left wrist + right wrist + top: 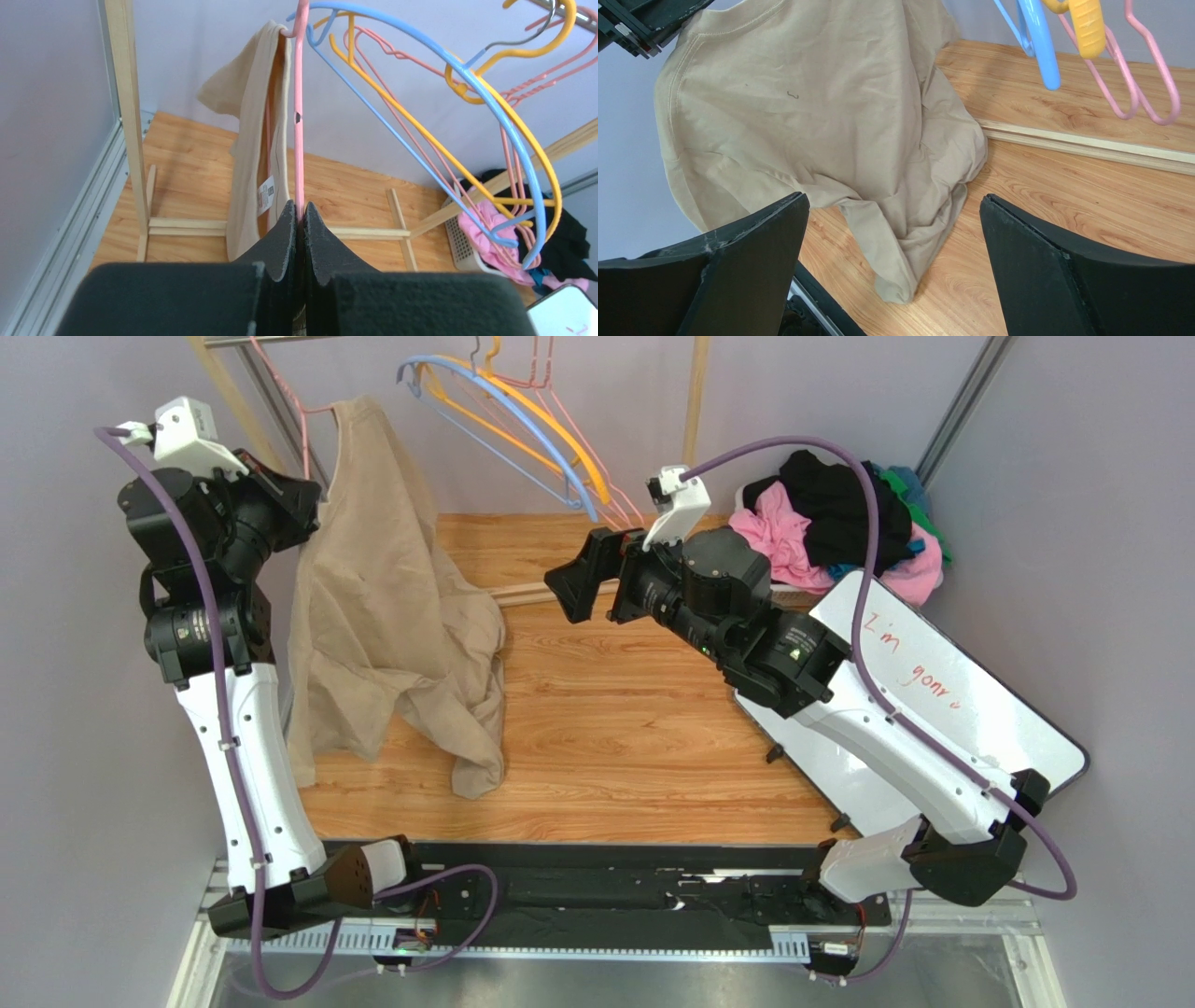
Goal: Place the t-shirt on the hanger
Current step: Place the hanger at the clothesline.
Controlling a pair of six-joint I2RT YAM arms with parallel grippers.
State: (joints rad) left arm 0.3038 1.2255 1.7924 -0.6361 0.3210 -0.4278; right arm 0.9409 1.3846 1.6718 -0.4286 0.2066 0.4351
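Left claw (300, 224): pinched shut on the pink wire hanger (299, 105), probably to steady it for dressing.
Tan t-shirt (379, 602): hangs from the hanger's far end, its hem above the counter (631, 728).
Right claw (894, 203): wide, empty, facing the shirt, likely to pull it.

The t-shirt (379, 602) hangs from the wire hanger (298, 140) at the worktop's (631, 742) left rear, its lower part above the worktop. Spare hangers (554, 434) hang behind centre. A clothes pile (828, 511) sits rear right, a whiteboard (1010, 714) before it.
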